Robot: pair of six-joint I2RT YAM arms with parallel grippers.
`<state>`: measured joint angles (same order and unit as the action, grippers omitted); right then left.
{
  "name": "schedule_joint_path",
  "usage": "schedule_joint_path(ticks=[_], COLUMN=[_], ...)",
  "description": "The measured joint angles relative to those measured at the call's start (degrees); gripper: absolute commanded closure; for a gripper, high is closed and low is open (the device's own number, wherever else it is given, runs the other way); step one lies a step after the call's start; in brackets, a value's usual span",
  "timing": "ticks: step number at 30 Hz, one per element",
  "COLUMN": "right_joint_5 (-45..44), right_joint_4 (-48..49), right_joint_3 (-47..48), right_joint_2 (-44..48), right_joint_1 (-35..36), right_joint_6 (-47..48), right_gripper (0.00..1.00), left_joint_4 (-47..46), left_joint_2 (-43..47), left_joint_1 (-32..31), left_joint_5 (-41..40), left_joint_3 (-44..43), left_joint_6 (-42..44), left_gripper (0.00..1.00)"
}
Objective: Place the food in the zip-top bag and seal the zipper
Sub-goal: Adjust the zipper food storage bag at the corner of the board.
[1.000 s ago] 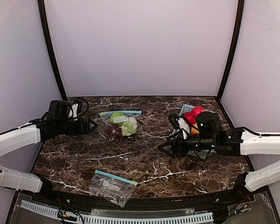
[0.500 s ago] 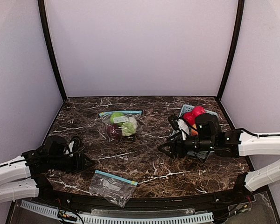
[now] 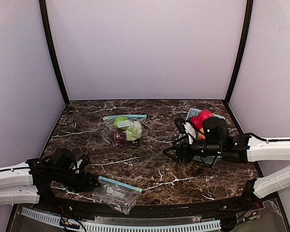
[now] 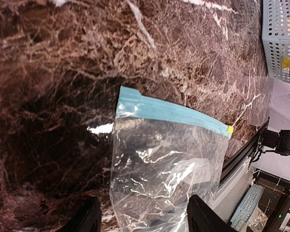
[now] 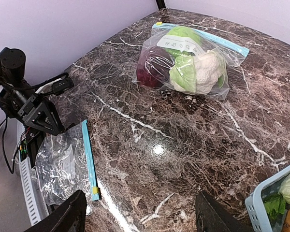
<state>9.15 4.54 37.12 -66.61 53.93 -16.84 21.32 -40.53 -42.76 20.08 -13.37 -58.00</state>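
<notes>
An empty clear zip-top bag [image 3: 117, 192] with a teal zipper strip lies flat near the table's front edge. My left gripper [image 3: 92, 182] is low at that bag's left end. In the left wrist view the bag [image 4: 169, 159] lies between the left gripper's [image 4: 145, 220] wide-apart fingers, ungripped. My right gripper [image 3: 168, 153] hangs open over bare marble mid-table; in its own view the right gripper [image 5: 142, 220] has nothing between its fingers. Red food [image 3: 201, 118] sits in the light-blue basket [image 3: 192, 113] behind the right arm.
A second zip-top bag [image 3: 125, 128] at the back centre holds a cauliflower [image 5: 203, 72], a green piece [image 5: 181, 38] and a dark purple piece [image 5: 152, 67]. The basket's corner [image 5: 270, 203] shows at the right wrist view's lower right. Walls enclose the table.
My left arm has swung from the back left, near the filled bag, forward and down to the empty bag, and its jaws have narrowed a little. The right arm has barely moved.
</notes>
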Motion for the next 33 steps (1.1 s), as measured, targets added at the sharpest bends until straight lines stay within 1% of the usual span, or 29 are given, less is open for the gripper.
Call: schedule_joint_path(ticks=[3, 7, 9, 10, 11, 12, 14, 15, 16, 23, 26, 28, 30, 31, 32, 33], right_joint_5=[0.0, 0.0, -0.1, -0.2, -0.3, -0.3, -0.5, -0.5, -0.7, -1.7, -1.5, 0.3, 2.3, 2.9, 3.0, 2.6], right_joint_4=[0.0, 0.0, 0.0, 0.0, 0.0, 0.0, 0.0, 0.0, -0.1, -0.3, -0.3, -0.2, -0.1, 0.0, -0.1, -0.4], right_joint_3=[0.0, 0.0, 0.0, 0.0, 0.0, 0.0, 0.0, 0.0, 0.0, -0.7, -1.2, -1.4, -1.5, -1.4, -1.2, -0.6], right_joint_2=[0.0, 0.0, 0.0, 0.0, 0.0, 0.0, 0.0, 0.0, 0.0, 0.8, 1.3, 1.4, 1.3, 1.2, 0.9, 0.1], right_joint_1=[0.0, 0.0, 0.0, 0.0, 0.0, 0.0, 0.0, 0.0, 0.0, 0.1, 0.1, 0.2, 1.4, 2.5, 4.0, 6.0], right_joint_6=[0.0, 0.0, 0.0, 0.0, 0.0, 0.0, 0.0, 0.0, 0.0, -0.1, -0.2, 0.5, 1.5, 1.9, 2.6, 3.4], right_gripper=[0.25, 0.25, 0.25, 0.25, 0.25, 0.25, 0.25, 0.25, 0.25, 0.25, 0.28, 0.27, 0.26, 0.25, 0.24, 0.24], left_joint_4=[-0.4, -2.8, -4.3, -5.1, -5.9, -6.7, -7.6, -8.0, -8.6, -14.1, -15.6, -16.1, -16.7, -16.8, -16.7, -16.7], left_joint_2=[-0.3, -1.3, -2.9, -3.7, -4.4, -5.3, -6.3, -6.6, -6.9, -8.8, -9.8, -10.4, -10.8, -10.9, -11.2, -11.6], left_joint_1=[-0.8, -1.6, -2.0, -2.2, -2.3, -2.5, -2.5, -2.5, -2.5, -2.6, -2.6, -2.6, -2.6, -2.6, -2.6, -2.6], left_joint_5=[1.2, 2.9, 3.7, 4.0, 4.4, 4.6, 4.7, 4.8, 4.9, 6.2, 6.8, 7.1, 7.2, 7.2, 7.1, 7.1], left_joint_3=[0.6, 1.7, 1.8, 1.8, 1.8, 1.8, 1.8, 1.8, 1.8, 1.8, 1.8, 1.7, 1.4, 1.1, 0.7, 0.2], left_joint_6=[-0.9, -2.4, -2.9, -3.0, -3.2, -3.5, -3.6, -3.9, -4.0, -5.3, -5.3, -5.2, -5.0, -4.7, -4.3, -3.6], left_gripper=[0.41, 0.48, 0.54, 0.6, 0.63, 0.69, 0.77, 0.79, 0.85, 0.98, 0.99, 0.99, 0.94, 0.89, 0.88, 0.82])
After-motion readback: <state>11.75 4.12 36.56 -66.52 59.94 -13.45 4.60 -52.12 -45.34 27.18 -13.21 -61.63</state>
